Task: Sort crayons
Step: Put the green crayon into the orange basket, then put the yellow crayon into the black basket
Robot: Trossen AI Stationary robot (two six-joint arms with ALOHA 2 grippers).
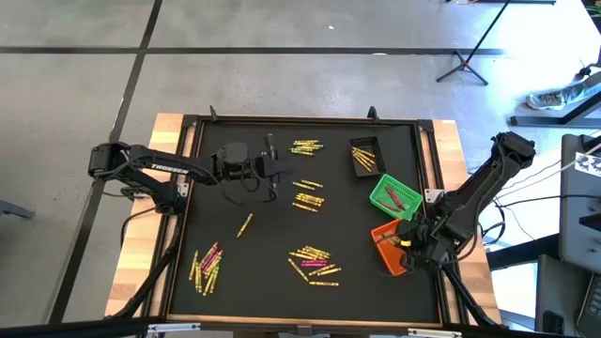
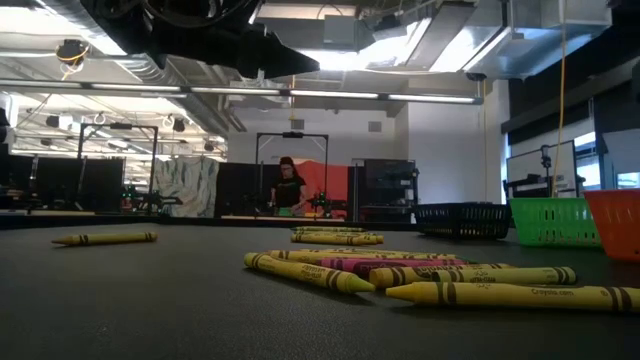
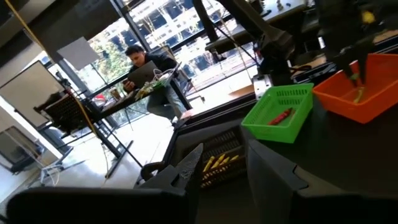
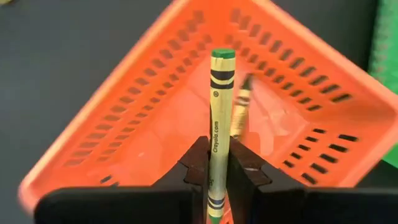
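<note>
The step in hand looks like a drop-off; the right gripper [image 4: 217,168] hangs over the orange bin [image 4: 155,106], its fingers pinched on an upright yellow-green crayon [image 4: 217,124]; next it need only part them so the stick falls beside the one already inside; farther off, the left gripper [image 1: 272,167] waits above the mat [image 1: 263,253], its state unclear, among scattered crayons [image 1: 313,263].

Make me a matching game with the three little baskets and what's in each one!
Things:
1. orange bin
2. green bin
3. black bin
4. right end effector

What goes with it:
A. holds a red crayon
B. holds yellow crayons
C. grips a green-tipped crayon
D. sits under the right end effector

Pairs: 1-D, 2-A, 3-B, 4-C
</note>
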